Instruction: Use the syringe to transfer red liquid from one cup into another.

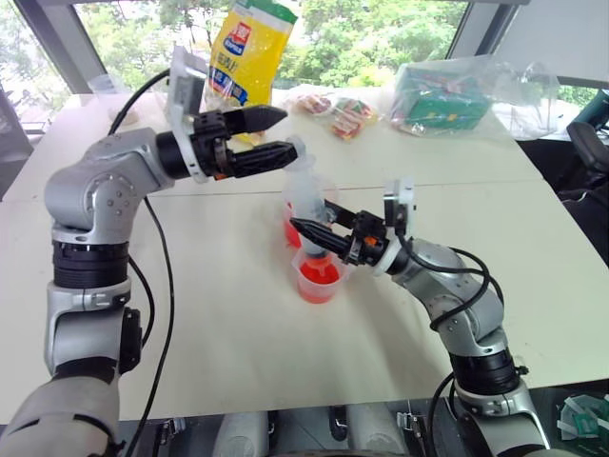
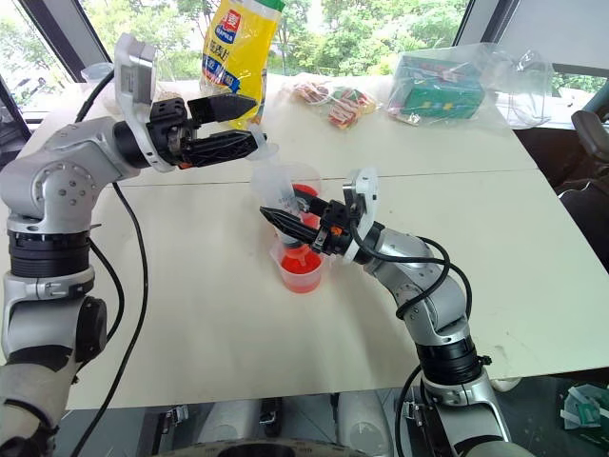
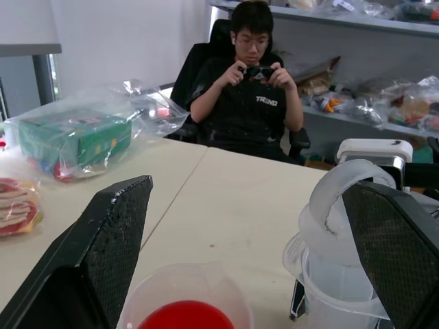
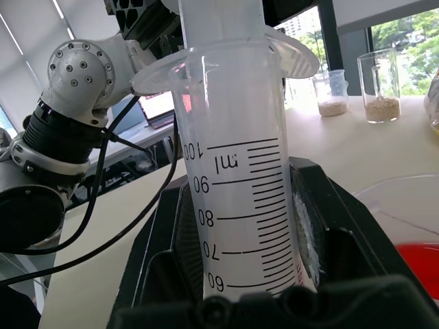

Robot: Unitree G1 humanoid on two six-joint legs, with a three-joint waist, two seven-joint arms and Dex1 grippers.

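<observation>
Syringe [image 4: 236, 178] stands upright mid-table over the smaller cup [image 1: 318, 278], barrel clamped in our right tool [image 1: 319, 231], left tool [image 1: 271, 138] open around its plunger; looks light, stiff, slick, so grip mid-barrel.

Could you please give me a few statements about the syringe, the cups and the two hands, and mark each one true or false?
1. The right hand is shut on the syringe. True.
2. The syringe lies flat on the table. False: it stands upright, with its lower end down at the nearer cup.
3. The left hand is open, its fingers on either side of the syringe's plunger top. True.
4. Both cups are empty. False: the nearer cup and the farther cup each hold red liquid.
5. A yellow bag stands at the far side of the table. True.
</observation>
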